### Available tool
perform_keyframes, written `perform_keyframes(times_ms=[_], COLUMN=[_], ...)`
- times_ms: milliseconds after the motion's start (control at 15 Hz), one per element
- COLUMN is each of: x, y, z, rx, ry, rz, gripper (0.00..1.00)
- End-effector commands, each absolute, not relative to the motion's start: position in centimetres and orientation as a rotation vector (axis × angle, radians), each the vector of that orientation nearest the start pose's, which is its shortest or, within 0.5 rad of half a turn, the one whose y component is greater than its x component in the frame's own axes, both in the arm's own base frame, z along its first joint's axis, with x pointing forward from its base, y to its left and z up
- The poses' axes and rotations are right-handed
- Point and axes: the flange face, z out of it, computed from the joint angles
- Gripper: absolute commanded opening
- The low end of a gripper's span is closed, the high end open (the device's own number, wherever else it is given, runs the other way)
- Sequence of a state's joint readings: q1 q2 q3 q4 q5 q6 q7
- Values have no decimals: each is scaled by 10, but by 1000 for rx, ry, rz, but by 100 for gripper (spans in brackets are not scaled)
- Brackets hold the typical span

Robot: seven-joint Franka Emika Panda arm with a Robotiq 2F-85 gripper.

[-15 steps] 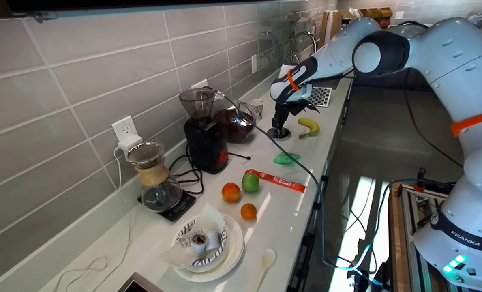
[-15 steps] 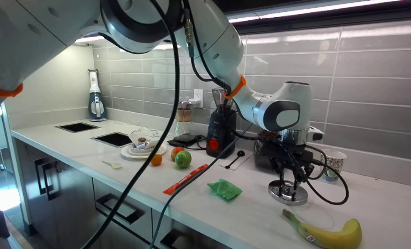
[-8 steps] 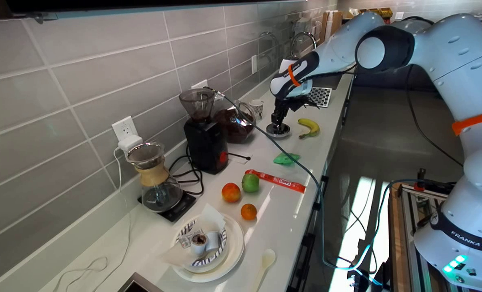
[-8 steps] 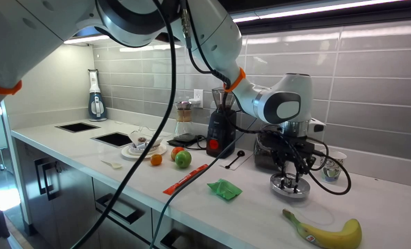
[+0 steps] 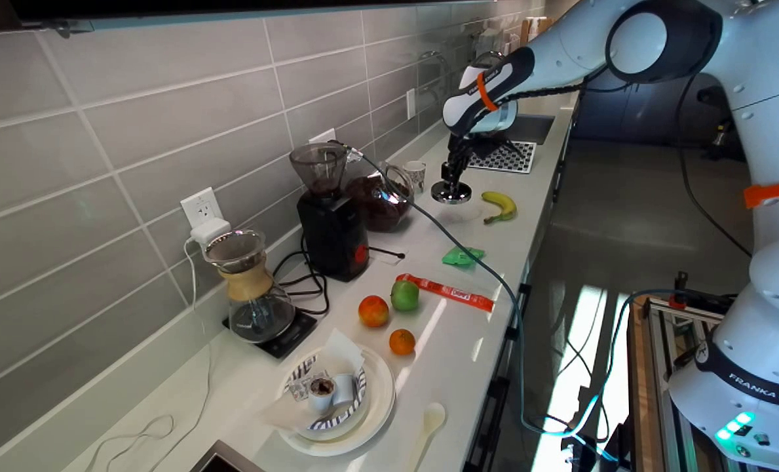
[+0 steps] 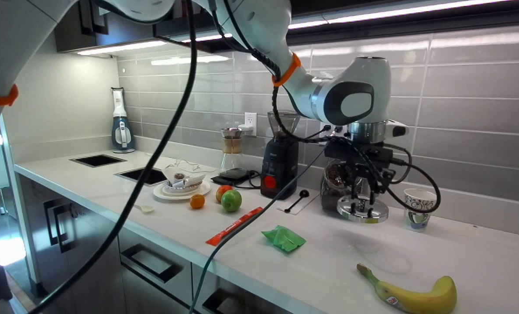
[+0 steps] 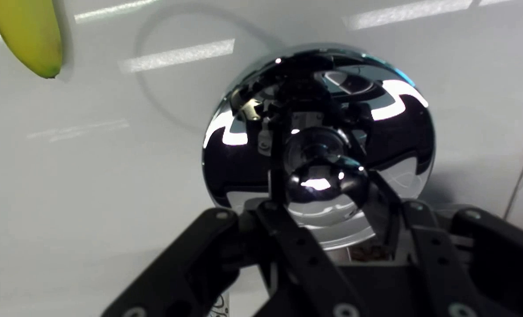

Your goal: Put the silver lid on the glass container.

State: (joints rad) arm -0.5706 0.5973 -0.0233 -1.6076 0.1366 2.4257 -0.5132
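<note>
The silver lid is a shiny round disc with a ball-shaped knob, and it hangs above the counter. It also shows in an exterior view and fills the middle of the wrist view. My gripper is shut on the lid's knob, one finger on each side; in the exterior views it points down. The glass container is a rounded clear jar with dark brown contents and a slanted opening, by the wall. In an exterior view it is partly behind my gripper. The lid is right of it, apart.
A black grinder stands beside the glass container. A patterned paper cup stands behind the gripper. A banana, a green packet and a red packet lie on the counter. A cable hangs across the scene.
The lid, gripped by its knob, has risen from at or near the counter to well above it. The arm has moved up with it. The other objects stay in place.
</note>
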Motion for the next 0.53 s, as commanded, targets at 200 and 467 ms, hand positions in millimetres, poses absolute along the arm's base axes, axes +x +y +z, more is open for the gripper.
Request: perform_keyframes(times_ms=[200, 467], x=[554, 550], y=[-358, -340], z=[330, 337], rx=[-3067, -3003], ry=[266, 281], rz=[-477, -668], gripper=[21, 21])
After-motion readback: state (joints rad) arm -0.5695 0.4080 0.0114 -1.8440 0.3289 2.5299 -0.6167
